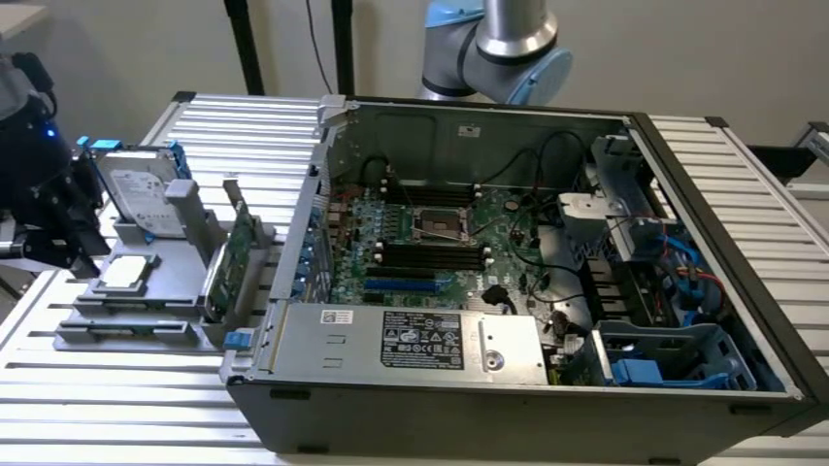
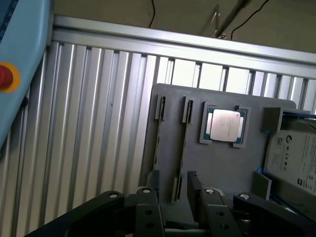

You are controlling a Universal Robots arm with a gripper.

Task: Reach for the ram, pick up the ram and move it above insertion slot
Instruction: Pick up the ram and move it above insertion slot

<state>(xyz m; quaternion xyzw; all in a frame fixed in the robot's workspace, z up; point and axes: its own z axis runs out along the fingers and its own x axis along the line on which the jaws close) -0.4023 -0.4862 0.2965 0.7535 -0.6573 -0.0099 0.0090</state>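
Standing by the slatted table (image 1: 104,408), I see the open computer case (image 1: 518,417) and, toward the exterior view's left, a grey holder (image 1: 143,320) carrying a hard drive (image 1: 136,194), a processor chip (image 1: 126,273) and a green expansion card (image 1: 231,267). The arm's dark wrist (image 1: 39,223) hangs just beside it. From the wrist view, the gripper (image 2: 173,176) is partly open and holds nothing, its fingers (image 2: 195,185) straddling a thin green strip (the ram (image 2: 175,189), seen edge-on) standing in the holder's slot.

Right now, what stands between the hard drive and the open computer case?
A green circuit board on edge in the gray holder, seen in the exterior view.
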